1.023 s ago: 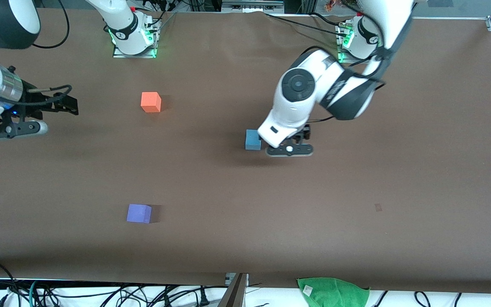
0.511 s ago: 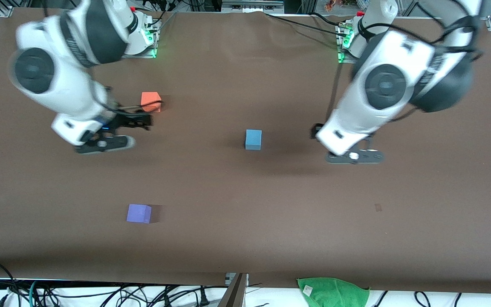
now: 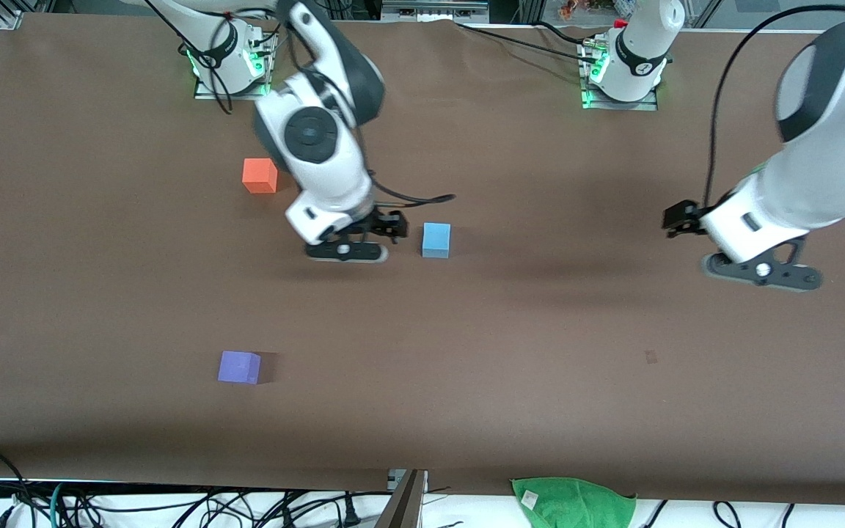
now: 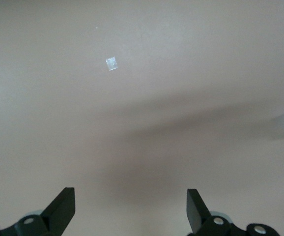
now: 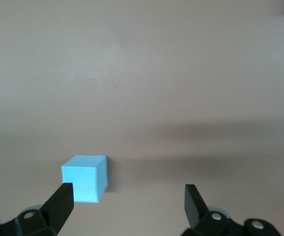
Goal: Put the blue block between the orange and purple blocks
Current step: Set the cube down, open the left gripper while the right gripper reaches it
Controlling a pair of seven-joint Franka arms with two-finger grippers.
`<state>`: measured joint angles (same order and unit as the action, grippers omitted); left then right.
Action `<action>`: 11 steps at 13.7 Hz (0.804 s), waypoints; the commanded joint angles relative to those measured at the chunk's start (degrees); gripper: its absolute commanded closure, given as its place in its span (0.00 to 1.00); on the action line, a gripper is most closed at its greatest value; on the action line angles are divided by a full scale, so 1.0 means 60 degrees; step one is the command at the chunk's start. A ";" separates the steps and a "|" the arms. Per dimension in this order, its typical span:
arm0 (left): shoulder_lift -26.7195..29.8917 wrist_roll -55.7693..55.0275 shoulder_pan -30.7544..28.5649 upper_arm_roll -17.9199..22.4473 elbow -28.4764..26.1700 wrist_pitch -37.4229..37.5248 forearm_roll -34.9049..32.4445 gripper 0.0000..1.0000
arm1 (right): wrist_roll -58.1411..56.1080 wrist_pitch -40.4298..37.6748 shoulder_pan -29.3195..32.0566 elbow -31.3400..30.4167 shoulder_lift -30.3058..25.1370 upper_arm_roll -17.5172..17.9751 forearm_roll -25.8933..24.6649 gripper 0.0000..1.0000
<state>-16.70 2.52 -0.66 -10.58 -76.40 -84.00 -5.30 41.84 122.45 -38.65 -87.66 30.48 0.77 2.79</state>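
Blue block (image 3: 436,240): matte sky-blue cube, resting mid-table on brown cloth (image 3: 510,345).
Orange block (image 3: 260,175): matte cube, toward the right arm's end, near the bases.
Purple block (image 3: 239,367): matte violet cube, nearer the camera.
Right gripper (image 3: 344,251): fingers spread, empty, just beside the blue block.
Left gripper (image 3: 762,271): fingers spread, empty, over bare cloth at its own end.

Blue block (image 3: 436,240) sat mid-tabletop (image 3: 540,367), apart from the other 2. Orange block (image 3: 260,175) lay farther from the camera, purple block (image 3: 239,367) nearer. Right gripper (image 3: 367,238) hung just beside the blue block. Left gripper (image 3: 686,220) hovered over bare tabletop at its own end.
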 commanded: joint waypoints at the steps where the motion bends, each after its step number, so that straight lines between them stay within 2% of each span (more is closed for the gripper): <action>1: 0.1797 0.0898 0.1013 0.1668 -0.2319 -0.1375 0.0327 0.00 | 0.1137 0.1033 -0.0559 0.0312 0.0792 -0.0114 -0.0434 0.00; 2: 0.2106 0.0883 0.1177 0.2052 -0.2789 -0.2135 0.0342 0.00 | 0.1562 0.1356 -0.0821 0.0385 0.1026 -0.0128 -0.0493 0.00; 3: 0.2196 0.0869 0.1164 0.2085 -0.3040 -0.2636 0.0342 0.00 | 0.1828 0.1562 -0.1013 0.0473 0.1290 -0.0143 -0.0639 0.00; 7: 0.2430 0.0546 0.0756 0.2071 -0.3364 -0.2947 0.0342 0.00 | 0.2867 0.1652 -0.1570 0.1351 0.2316 -0.0158 -0.1386 0.00; 10: 0.3146 0.0546 0.0521 0.2041 -0.4315 -0.3329 0.0721 0.00 | 0.3178 0.1652 -0.1761 0.1631 0.2756 -0.0187 -0.1883 0.00; 11: 0.3207 0.0546 0.0432 0.2027 -0.4332 -0.3243 0.0955 0.00 | 0.3178 0.1652 -0.1791 0.1616 0.2815 -0.0187 -0.2103 0.00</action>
<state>-1.81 5.91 3.15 1.80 -97.90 -102.15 -2.27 59.49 132.49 -48.45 -80.30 45.35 0.44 -7.47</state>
